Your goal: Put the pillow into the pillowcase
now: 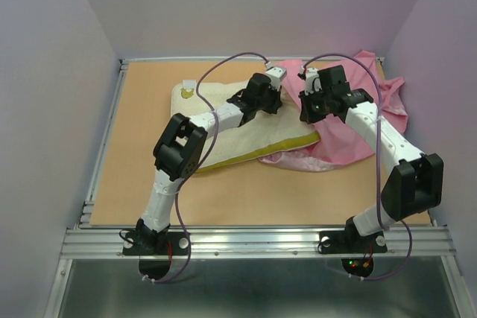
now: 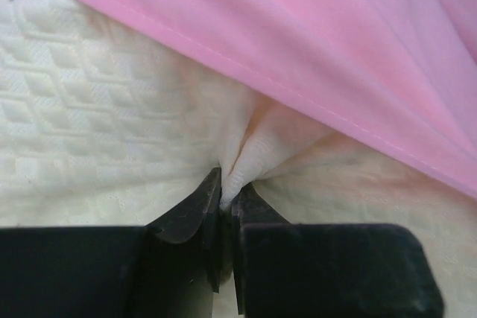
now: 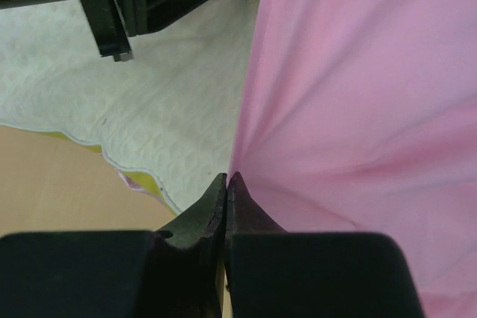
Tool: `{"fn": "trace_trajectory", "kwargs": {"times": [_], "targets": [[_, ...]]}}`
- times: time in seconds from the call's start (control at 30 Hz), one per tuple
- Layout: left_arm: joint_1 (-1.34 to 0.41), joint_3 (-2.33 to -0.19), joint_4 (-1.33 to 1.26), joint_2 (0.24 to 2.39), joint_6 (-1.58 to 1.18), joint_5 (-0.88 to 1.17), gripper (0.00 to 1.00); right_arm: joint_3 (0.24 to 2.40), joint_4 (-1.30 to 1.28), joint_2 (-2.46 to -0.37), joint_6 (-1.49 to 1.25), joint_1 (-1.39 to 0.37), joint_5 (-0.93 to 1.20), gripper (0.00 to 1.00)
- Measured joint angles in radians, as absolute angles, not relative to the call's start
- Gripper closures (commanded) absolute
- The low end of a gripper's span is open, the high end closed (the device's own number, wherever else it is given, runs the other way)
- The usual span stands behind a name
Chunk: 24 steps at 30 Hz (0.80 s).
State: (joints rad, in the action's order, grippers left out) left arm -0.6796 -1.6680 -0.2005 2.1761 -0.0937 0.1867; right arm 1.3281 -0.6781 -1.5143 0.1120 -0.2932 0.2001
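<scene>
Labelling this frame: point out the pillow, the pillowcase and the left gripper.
pillow (image 2: 89,109), left wrist view, dimpled top surface.
pillowcase (image 3: 358,109), right wrist view, plain pink face.
left gripper (image 2: 229,188), left wrist view, between its fingertips.

L end effector pinching pillow cover, pillowcase above.

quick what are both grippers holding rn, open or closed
The left gripper is closed, pinching a fold of the pillow.
The right gripper is closed, pinching the edge of the pillowcase.
</scene>
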Motion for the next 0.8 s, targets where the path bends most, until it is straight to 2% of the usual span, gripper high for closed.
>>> {"fn": "trace_trajectory", "kwargs": {"times": [0.3, 0.43, 0.47, 0.5, 0.57, 0.6, 0.67, 0.7, 0.8], "targets": [[-0.664, -1.649, -0.159, 2.176, -0.363, -0.035, 1.00, 1.331, -0.668, -1.537, 0.079, -0.281, 0.327, 0.99], [-0.660, -1.649, -0.152, 2.176, -0.441, -0.018, 1.00, 1.333, -0.667, -1.540, 0.064, -0.274, 0.409, 0.99], [-0.659, -1.649, -0.152, 2.176, -0.459, -0.010, 0.96, 1.343, -0.673, -1.548, 0.059, -0.274, 0.426, 0.99], [-0.659, -1.649, -0.152, 2.176, -0.476, 0.002, 0.82, 1.361, -0.676, -1.565, 0.054, -0.274, 0.442, 0.99], [-0.656, -1.645, -0.159, 2.176, -0.497, 0.038, 0.63, 1.396, -0.677, -1.605, 0.044, -0.274, 0.467, 1.00], [-0.651, -1.631, -0.172, 2.170, -0.508, 0.081, 0.47, 1.414, -0.680, -1.629, 0.040, -0.274, 0.476, 0.99], [-0.630, -1.581, -0.201, 2.142, -0.500, 0.178, 0.37, 1.440, -0.682, -1.665, 0.031, -0.269, 0.485, 0.99], [-0.615, -1.541, -0.207, 2.113, -0.491, 0.227, 0.28, 1.451, -0.683, -1.687, 0.026, -0.265, 0.491, 0.99], [-0.555, -1.427, -0.202, 2.012, -0.440, 0.360, 0.27, 1.460, -0.688, -1.710, 0.009, -0.248, 0.498, 1.00]]}}
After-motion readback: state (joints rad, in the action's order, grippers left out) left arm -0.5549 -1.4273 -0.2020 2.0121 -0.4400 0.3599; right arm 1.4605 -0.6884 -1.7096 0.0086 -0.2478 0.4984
